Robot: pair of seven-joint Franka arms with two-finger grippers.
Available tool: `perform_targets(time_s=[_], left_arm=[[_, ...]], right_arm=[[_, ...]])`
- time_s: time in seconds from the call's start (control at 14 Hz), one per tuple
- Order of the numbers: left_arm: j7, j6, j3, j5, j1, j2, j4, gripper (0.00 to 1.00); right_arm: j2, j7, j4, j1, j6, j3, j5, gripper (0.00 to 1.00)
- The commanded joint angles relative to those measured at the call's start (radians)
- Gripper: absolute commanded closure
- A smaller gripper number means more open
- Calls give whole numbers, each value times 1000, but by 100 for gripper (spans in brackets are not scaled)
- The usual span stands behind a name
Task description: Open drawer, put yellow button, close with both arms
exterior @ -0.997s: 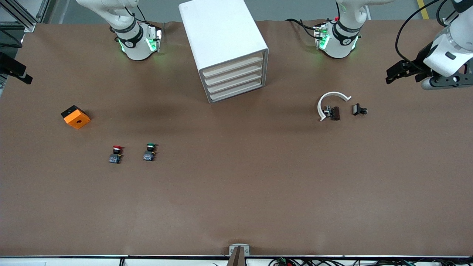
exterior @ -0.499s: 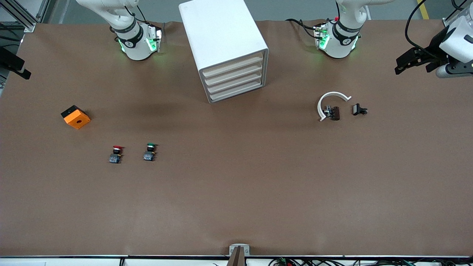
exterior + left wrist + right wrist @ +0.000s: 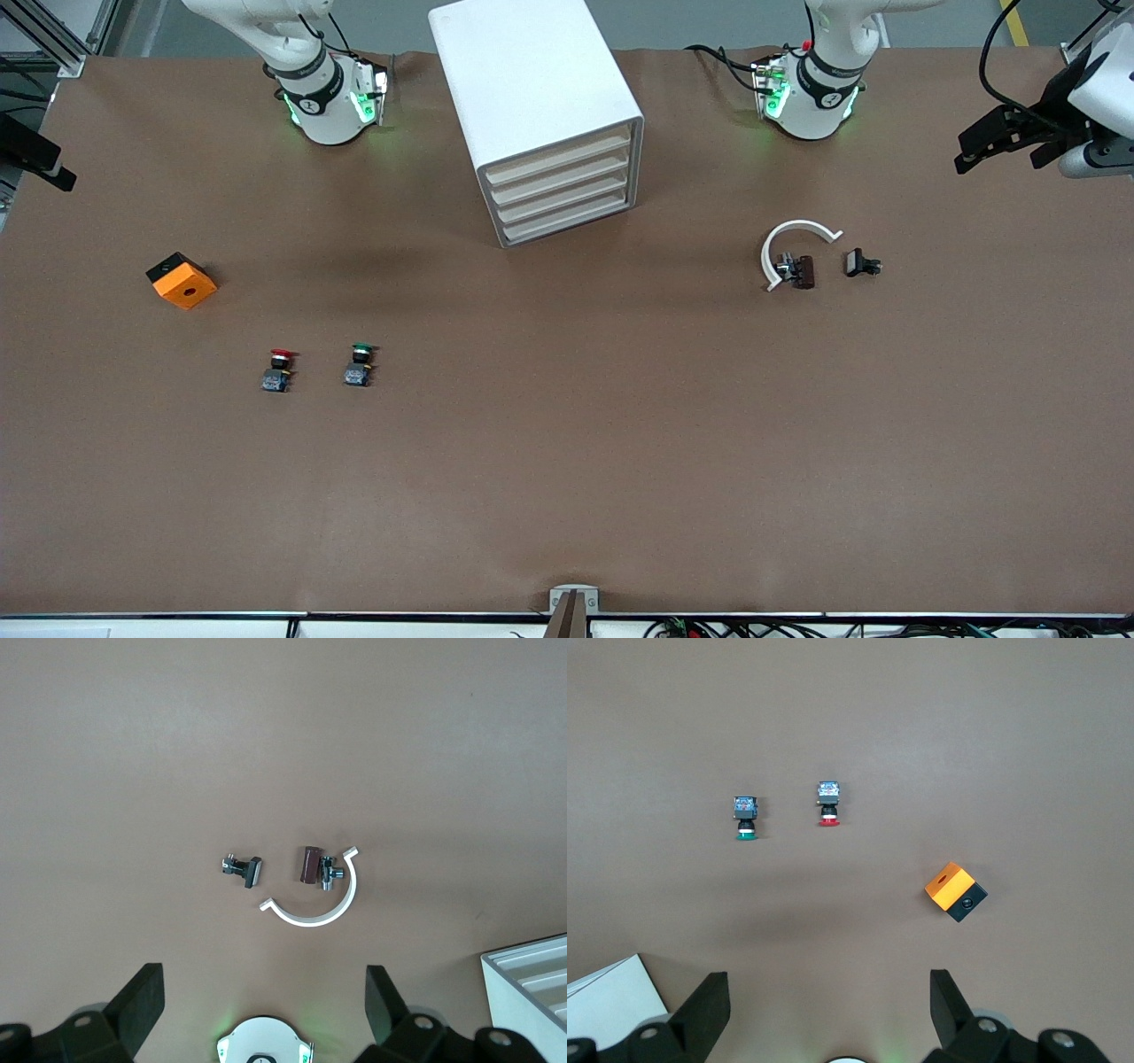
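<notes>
The white cabinet (image 3: 532, 89) stands between the two arm bases, and its uppermost drawer (image 3: 558, 159) is shut like the three below it. The cabinet's corner shows in the left wrist view (image 3: 532, 979) and the right wrist view (image 3: 611, 1001). The yellow button is out of view. My left gripper (image 3: 974, 151) hangs open and empty over the table's edge at the left arm's end; its jaws stand wide in the left wrist view (image 3: 264, 1010). My right gripper (image 3: 53, 177) is open and empty over the right arm's end of the table (image 3: 828, 1010).
A red-capped button (image 3: 280, 369) and a green-capped button (image 3: 359, 364) stand side by side toward the right arm's end. An orange block with a hole (image 3: 182, 280) lies beside them. A white curved piece (image 3: 793, 237), a brown part (image 3: 802, 270) and a black clip (image 3: 859, 262) lie toward the left arm's end.
My left gripper has drawn back toward the table's edge at the left arm's end. The right gripper has shifted only slightly. Nothing on the table has moved.
</notes>
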Motion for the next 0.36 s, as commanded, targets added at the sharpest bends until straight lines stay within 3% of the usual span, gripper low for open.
perform_targets(time_s=[0.0, 0.28], left_arm=[[16, -28, -17, 0, 11, 4, 29, 0], [14, -29, -17, 0, 13, 7, 29, 0]], right_arm=[[-37, 10, -40, -13, 13, 7, 10, 0], [-37, 8, -39, -13, 16, 7, 10, 0]])
